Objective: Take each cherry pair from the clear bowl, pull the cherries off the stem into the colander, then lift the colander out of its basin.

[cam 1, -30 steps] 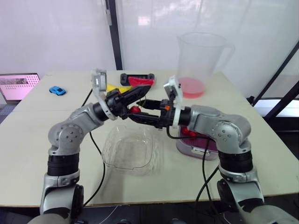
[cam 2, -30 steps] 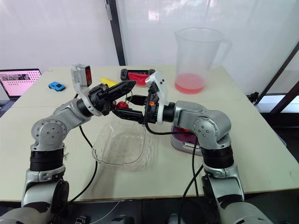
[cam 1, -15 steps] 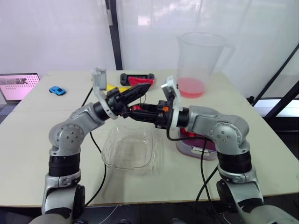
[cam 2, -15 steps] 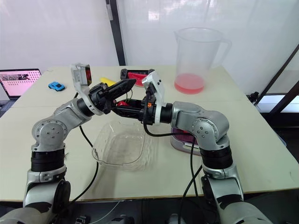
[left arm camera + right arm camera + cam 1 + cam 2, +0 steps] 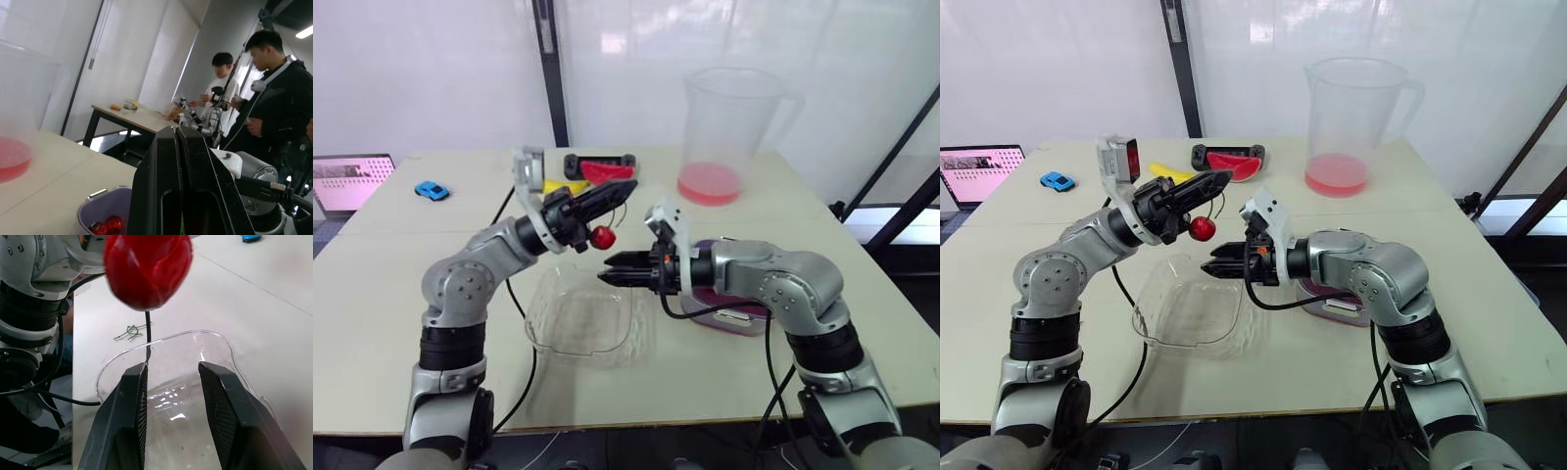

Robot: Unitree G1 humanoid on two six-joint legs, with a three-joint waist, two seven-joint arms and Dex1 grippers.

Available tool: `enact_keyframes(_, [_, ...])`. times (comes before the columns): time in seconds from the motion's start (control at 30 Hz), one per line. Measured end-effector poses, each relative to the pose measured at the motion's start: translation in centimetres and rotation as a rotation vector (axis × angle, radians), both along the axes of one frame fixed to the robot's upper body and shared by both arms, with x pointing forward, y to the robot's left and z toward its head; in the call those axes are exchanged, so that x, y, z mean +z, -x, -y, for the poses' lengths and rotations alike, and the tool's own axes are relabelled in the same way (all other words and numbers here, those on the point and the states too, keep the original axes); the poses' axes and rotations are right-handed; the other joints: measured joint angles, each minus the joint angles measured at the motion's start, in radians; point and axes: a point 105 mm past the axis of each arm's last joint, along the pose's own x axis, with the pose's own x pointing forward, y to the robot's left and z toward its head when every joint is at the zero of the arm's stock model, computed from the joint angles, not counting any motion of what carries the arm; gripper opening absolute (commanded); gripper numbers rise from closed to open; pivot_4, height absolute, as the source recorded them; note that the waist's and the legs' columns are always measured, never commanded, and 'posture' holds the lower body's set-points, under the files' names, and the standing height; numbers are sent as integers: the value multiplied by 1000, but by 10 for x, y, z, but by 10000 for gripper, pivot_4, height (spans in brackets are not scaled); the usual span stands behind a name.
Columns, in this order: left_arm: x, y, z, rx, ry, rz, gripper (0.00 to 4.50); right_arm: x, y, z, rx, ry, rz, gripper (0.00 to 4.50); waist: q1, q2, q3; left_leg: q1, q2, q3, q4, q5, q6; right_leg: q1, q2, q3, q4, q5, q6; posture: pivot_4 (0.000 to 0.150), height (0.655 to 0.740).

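Left pincer (image 5: 623, 188) pinches the stem (image 5: 1217, 206), cherry (image 5: 602, 236) dangling; right pincer (image 5: 171, 369), narrowly parted, hovers over the clear bowl (image 5: 540, 311). Pulled here, the cherry would likely miss the colander (image 5: 749, 315).

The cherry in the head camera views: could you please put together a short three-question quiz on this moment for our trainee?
1. True or false: the clear bowl holds several cherry pairs.
2. Relative to the hanging cherry, the right gripper has its fingers: A) shut on it; B) open, close by but not touching it; C) shut on nothing, far from it.
3. Which gripper holds the cherry, and by what part?

Key
1. False: the clear bowl looks empty.
2. B.
3. The left gripper, shut on its stem.
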Motion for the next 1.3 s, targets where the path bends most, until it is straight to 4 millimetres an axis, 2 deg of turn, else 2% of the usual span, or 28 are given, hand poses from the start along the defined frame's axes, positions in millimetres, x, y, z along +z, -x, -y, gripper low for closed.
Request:
enact_keyframes(0.1, [0,0,0,-1,3,1,0,2,-1,2,-7,-9,3,17259,1,0,0,0,0,0,0,0,0,0,0,0,0,0,0,1500,7400])
enact_keyframes(0.23, [0,0,1,-4,7,2,0,16,-2,11,-24,-78,3,17259,1,0,0,0,0,0,0,0,0,0,0,0,0,0,0,1500,7400])
enact_keyframes(0.33, [1,0,1,-3,16,9,0,22,-1,16,-31,-116,-24,26052,1,0,0,0,0,0,0,0,0,0,0,0,0,0,0,1500,7400])
enact_keyframes(0.47, [2,0,1,-2,18,11,0,25,0,19,-38,-146,-50,44722,0,0,0,0,0,0,0,0,0,0,0,0,0,0,0,1500,7400])
enact_keyframes(0.9, [1,1,2,-5,17,9,0,37,-4,8,-50,-281,-96,44722,0,0,0,0,0,0,0,0,0,0,0,0,0,0,0,1500,7400])
enact_keyframes(1.07, [1,0,2,-4,17,8,0,42,1,0,-10,-327,-122,44722,-1,0,0,0,0,0,0,0,0,0,0,0,0,0,0,1500,7400])
enact_keyframes(1.17, [1,0,2,-5,17,8,0,42,1,-1,-8,-331,-136,36628,0,0,0,0,0,0,0,0,0,0,0,0,0,0,0,1500,7400])
enact_keyframes(1.2, [2,0,3,-6,18,9,0,42,2,-2,-4,-332,-140,30986,0,0,0,0,0,0,0,0,0,0,0,0,0,0,0,1500,7400])
enact_keyframes(1.3, [5,-2,3,-4,21,11,0,43,6,-4,21,-338,-148,17738,-1,0,0,0,0,0,0,0,0,0,0,0,0,0,0,1500,7400])
